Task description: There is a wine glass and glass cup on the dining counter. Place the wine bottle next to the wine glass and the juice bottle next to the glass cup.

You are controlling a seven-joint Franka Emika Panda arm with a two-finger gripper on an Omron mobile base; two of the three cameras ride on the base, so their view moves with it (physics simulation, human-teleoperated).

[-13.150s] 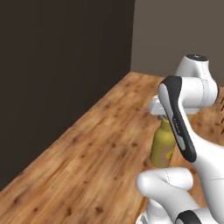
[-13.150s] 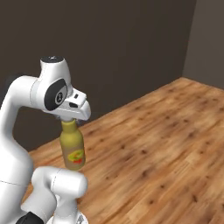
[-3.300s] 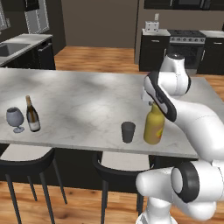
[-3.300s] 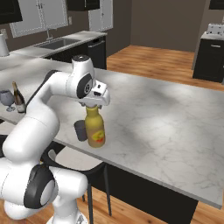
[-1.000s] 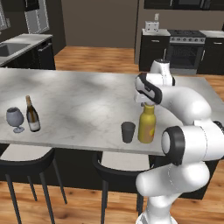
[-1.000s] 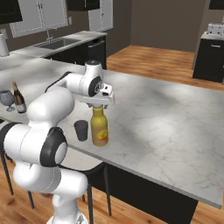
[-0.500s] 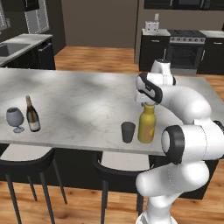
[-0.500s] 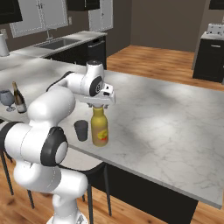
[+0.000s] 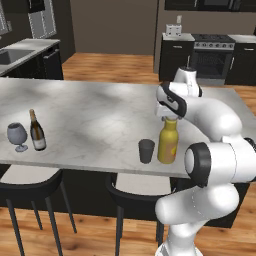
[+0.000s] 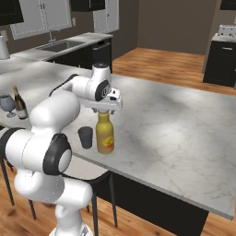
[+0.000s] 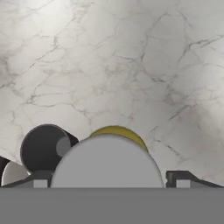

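The yellow juice bottle (image 9: 168, 145) (image 10: 105, 136) stands upright on the dining counter (image 9: 90, 115) near its front edge. Just left of it, a small gap away, stands the dark glass cup (image 9: 146, 150) (image 10: 85, 137). My gripper (image 9: 170, 116) (image 10: 105, 109) (image 11: 109, 180) hovers at the bottle's grey cap (image 11: 107, 162), open, one finger on either side with small gaps showing. In the hand view the glass cup (image 11: 43, 148) lies to the cap's left. Far left on the counter, the wine bottle (image 9: 36, 132) (image 10: 19, 105) stands beside the wine glass (image 9: 17, 135) (image 10: 7, 103).
Dark stools (image 9: 30, 181) (image 9: 135, 186) stand under the counter's front edge. A kitchen counter with a sink (image 9: 20, 50) (image 10: 64, 46) lies at the back left, and a stove (image 9: 212, 42) at the back right. Bare marble stretches behind and right of the bottle (image 10: 175, 124).
The base has driven to the dining counter with the juice bottle. It now stands by the cup. Over the last second my arm has shifted slightly.
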